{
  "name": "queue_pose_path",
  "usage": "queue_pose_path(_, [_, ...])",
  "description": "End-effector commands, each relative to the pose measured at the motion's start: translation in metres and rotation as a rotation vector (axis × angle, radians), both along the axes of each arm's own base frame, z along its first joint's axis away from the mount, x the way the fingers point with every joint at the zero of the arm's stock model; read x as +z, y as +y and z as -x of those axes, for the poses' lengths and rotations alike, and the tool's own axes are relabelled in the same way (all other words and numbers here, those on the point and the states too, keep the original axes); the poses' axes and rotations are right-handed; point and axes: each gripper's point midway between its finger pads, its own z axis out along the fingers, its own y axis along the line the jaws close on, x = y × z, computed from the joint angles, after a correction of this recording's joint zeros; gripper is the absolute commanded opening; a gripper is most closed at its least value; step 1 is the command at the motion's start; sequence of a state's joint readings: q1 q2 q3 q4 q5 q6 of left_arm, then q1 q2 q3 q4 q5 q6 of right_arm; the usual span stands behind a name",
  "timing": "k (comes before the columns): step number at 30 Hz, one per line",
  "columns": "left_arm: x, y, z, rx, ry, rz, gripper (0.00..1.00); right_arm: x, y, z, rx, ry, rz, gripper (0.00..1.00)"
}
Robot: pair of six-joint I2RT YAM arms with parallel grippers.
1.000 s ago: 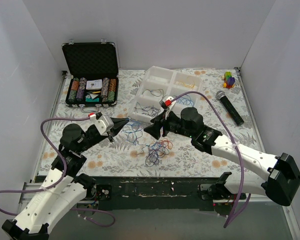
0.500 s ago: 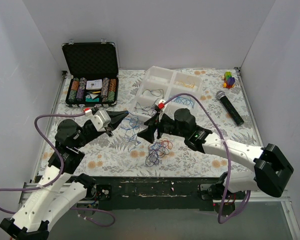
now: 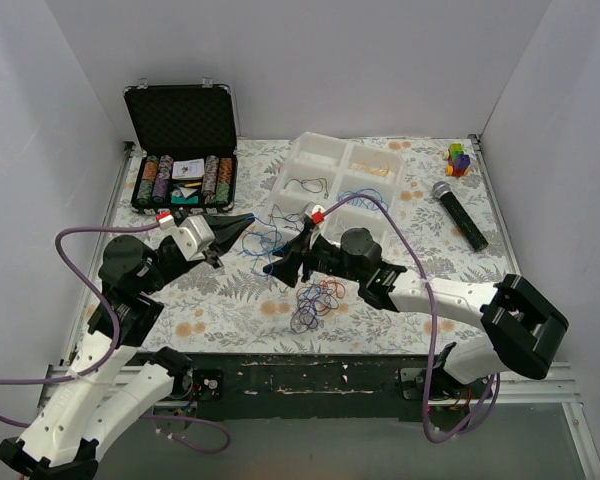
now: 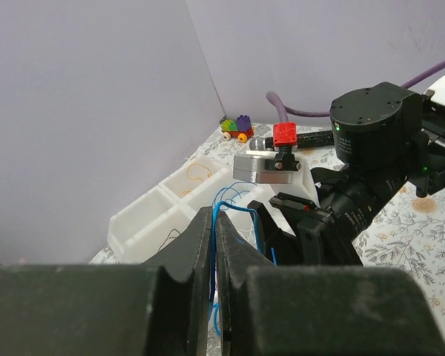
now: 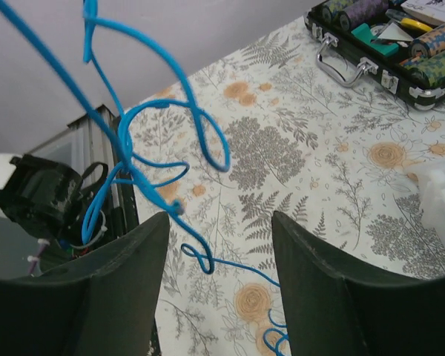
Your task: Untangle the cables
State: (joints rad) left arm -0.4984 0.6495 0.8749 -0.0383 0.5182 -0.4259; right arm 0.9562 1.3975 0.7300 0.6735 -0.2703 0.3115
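- The left gripper (image 3: 248,219), seen from above at the left-centre of the flower-patterned surface (image 3: 180,300), is pressed together on a thin, flexible blue cable (image 3: 263,243). Its own wrist camera shows the strand pinched between the two dark fingers, which are almost closed.
- From that pinch the blue cable hangs in loose loops, lifted off the surface. Its length runs down and to the right, toward a small tangle of thin red, blue and dark cables (image 3: 315,298) lying on the surface near the front edge.
- The right gripper (image 3: 283,258) points left, toward the left gripper, and sits between the pinched end and the tangle, just beside the hanging strand. Its jaws stand well apart and hold nothing.
- In the right wrist camera, the blue cable (image 5: 124,157) loops above and ahead of the open right gripper (image 5: 219,219), mostly toward the left finger. One lower bend crosses the gap between the fingers further off. Whether it lies within reach of the jaws I cannot tell.
- Judgement: the right arm is the free one and the nearer to the loose length, so the next move depends on bringing its jaws across that strand, at a right angle to its run.
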Motion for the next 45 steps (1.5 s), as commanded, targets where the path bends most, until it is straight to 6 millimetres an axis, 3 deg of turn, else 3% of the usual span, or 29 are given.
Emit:
queue_pose_path(1, [0.016, 0.003, 0.005, -0.003, -0.03, 0.006, 0.0, 0.04, 0.008, -0.01, -0.039, -0.043, -0.164, 0.54])
queue_pose_path(5, [0.021, 0.006, 0.005, 0.013, -0.045, 0.012, 0.0, 0.03, 0.01, -0.013, -0.049, -0.001, -0.134, 0.02])
queue_pose_path(8, [0.042, 0.016, -0.002, 0.087, -0.126, 0.038, 0.0, 0.01, 0.003, -0.014, -0.082, 0.033, -0.077, 0.01])
queue_pose_path(14, [0.138, 0.067, -0.017, 0.401, -0.419, 0.21, 0.0, -0.024, -0.013, -0.013, -0.139, 0.079, 0.004, 0.01])
queue_pose_path(22, [0.226, 0.111, 0.004, 0.609, -0.699, 0.33, 0.0, -0.053, -0.014, -0.017, -0.161, 0.132, 0.074, 0.01])
queue_pose_path(28, [0.268, 0.131, 0.02, 0.72, -0.859, 0.354, 0.0, -0.057, -0.01, -0.018, -0.157, 0.138, 0.085, 0.01])
queue_pose_path(30, [0.271, 0.129, 0.019, 0.7, -0.822, 0.347, 0.0, -0.045, -0.005, -0.02, -0.145, 0.119, 0.065, 0.01])
queue_pose_path(32, [0.26, 0.124, 0.014, 0.671, -0.764, 0.322, 0.0, -0.02, 0.001, -0.024, -0.14, 0.088, 0.027, 0.01])
queue_pose_path(37, [0.205, 0.106, -0.004, 0.589, -0.596, 0.254, 0.0, 0.08, 0.019, -0.035, -0.12, -0.033, -0.126, 0.01])
queue_pose_path(40, [0.18, 0.101, -0.01, 0.575, -0.539, 0.215, 0.0, 0.126, 0.023, -0.041, -0.124, -0.084, -0.185, 0.01])
queue_pose_path(45, [0.162, 0.101, -0.012, 0.576, -0.499, 0.19, 0.0, 0.161, 0.005, -0.064, -0.216, -0.159, -0.206, 0.01])
